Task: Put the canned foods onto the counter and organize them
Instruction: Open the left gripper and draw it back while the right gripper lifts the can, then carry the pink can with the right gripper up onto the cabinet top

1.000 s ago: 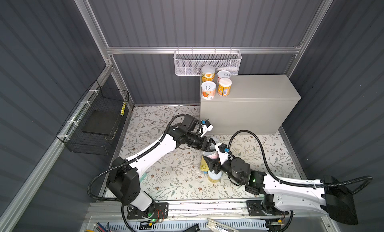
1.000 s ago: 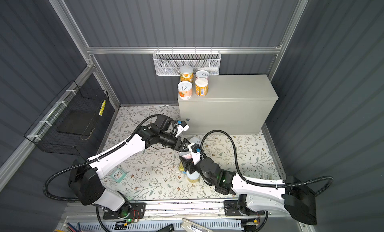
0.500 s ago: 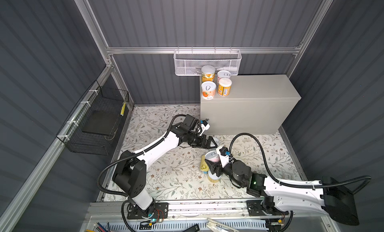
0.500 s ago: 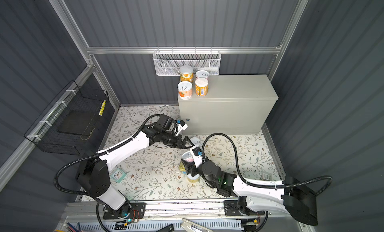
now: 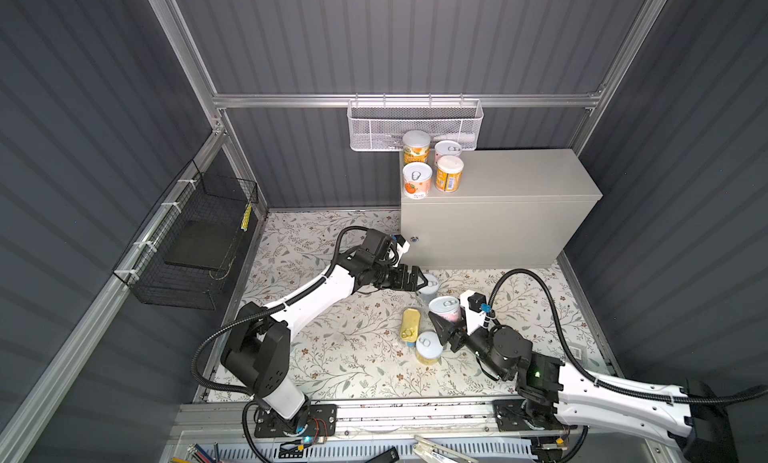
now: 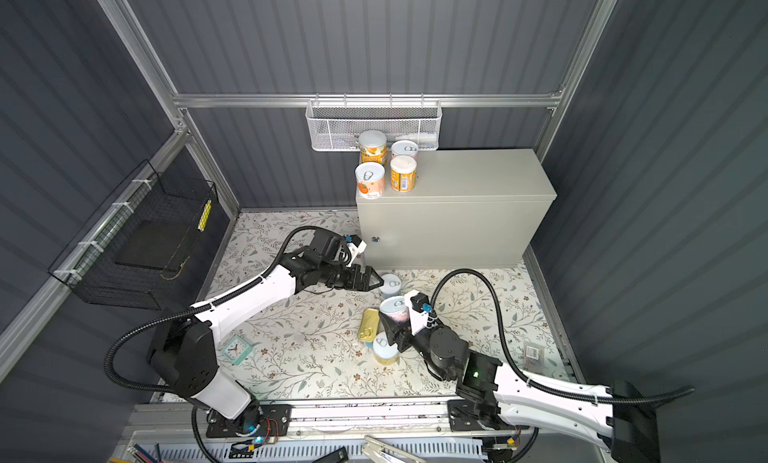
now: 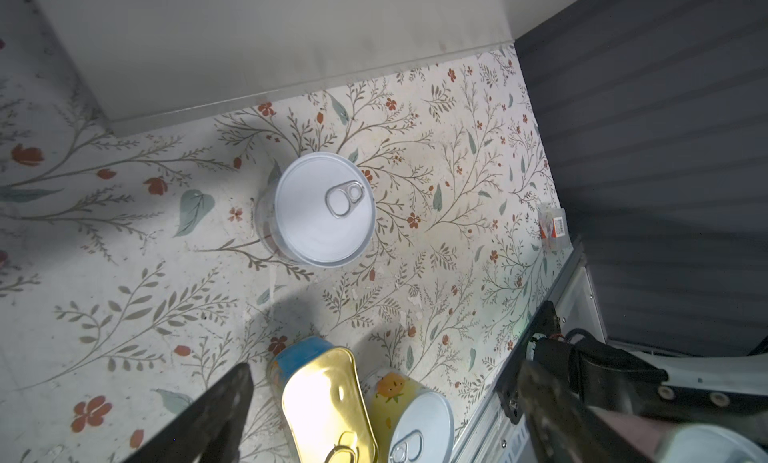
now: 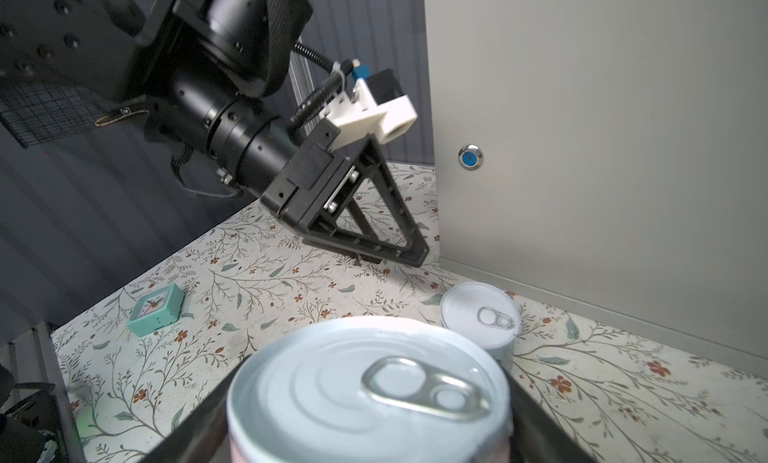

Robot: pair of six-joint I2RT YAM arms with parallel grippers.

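- You had your left end effector [image 5: 420, 281] wide open and empty, low over the floral floor [image 5: 332, 357]. Its tips were just beside the upright pale-blue can [image 5: 429, 288]; I could not tell whether they touched.
- The cabinet [image 5: 486, 232] front rose close behind that can. Its round lock [image 8: 469, 157] sat up beside the left end effector's wrist.
- Your right end effector [image 5: 446, 321] was clamped on the pink-labelled can [image 5: 444, 309], which was upright with its pull-tab up. The right wrist view showed a dark finger on each side of it.
- The pale-blue can stood just beyond the held can, between your two end effectors.
- Well below the right end effector's fingers, the gold-topped tin [image 5: 409, 324] lay flat and the yellow can [image 5: 428, 348] stood upright just beside it.
- The four cans [image 5: 417, 180] stood upright in a tight square at the near-left corner of the tabletop [image 5: 519, 174]. They were well above and beyond both end effectors, right under the white mesh basket [image 5: 415, 124].
- A teal clock [image 6: 235, 349] lay on the floor well behind the left end effector, near that arm's base.
- The black wire basket [image 5: 195, 249] hung on the side wall, well apart from everything.
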